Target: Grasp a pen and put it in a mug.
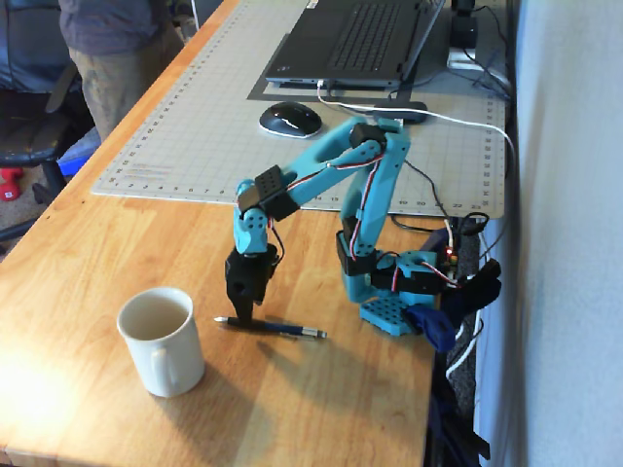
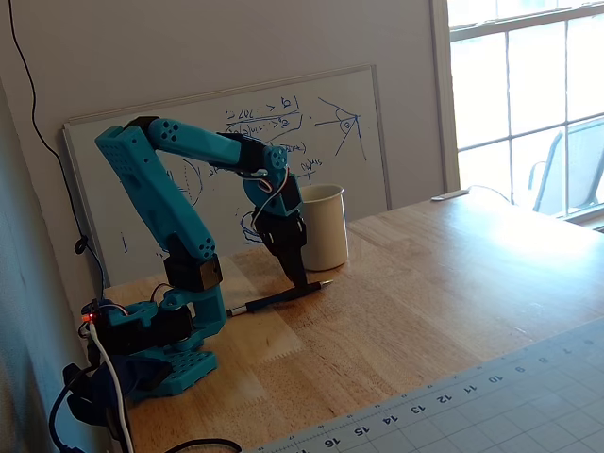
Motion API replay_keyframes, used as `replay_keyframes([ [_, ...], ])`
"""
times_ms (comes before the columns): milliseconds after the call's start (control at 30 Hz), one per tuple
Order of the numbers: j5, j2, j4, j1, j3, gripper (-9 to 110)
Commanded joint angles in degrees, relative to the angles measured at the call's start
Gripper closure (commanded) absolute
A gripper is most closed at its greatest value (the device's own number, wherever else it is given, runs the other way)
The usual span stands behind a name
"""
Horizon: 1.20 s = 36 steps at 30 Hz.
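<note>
The dark pen [image 1: 282, 329] lies flat on the wooden table, its silvery tip pointing right in a fixed view; it also shows in the other fixed view [image 2: 274, 298]. The white mug [image 1: 161, 340] stands upright just left of the pen, handle toward the camera, and shows behind the arm in the other fixed view [image 2: 323, 226]. My gripper [image 1: 239, 313] points straight down with its black fingers part open, tips on the pen near its blunt end [image 2: 297, 280]. The jaws are not shut on the pen, which rests on the table.
The teal arm base [image 1: 389, 311] is clamped at the table's right edge. A cutting mat [image 1: 224, 126] with a black mouse [image 1: 289, 119] and a laptop [image 1: 350, 44] lies behind. A whiteboard [image 2: 236, 151] leans on the wall. A person [image 1: 117, 49] stands at the far left.
</note>
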Motion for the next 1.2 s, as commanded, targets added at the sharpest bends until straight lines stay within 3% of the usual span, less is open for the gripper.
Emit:
replay_keyframes([
  [0, 0.1, -0.6, -0.8, -0.6, -4.1, 81],
  [400, 0.8, -1.9, -1.3, -2.5, -3.9, 81],
  [767, 0.3, -1.8, -1.4, -1.9, -1.3, 98],
  [1167, 0.3, -0.6, -1.4, -2.1, -2.3, 99],
])
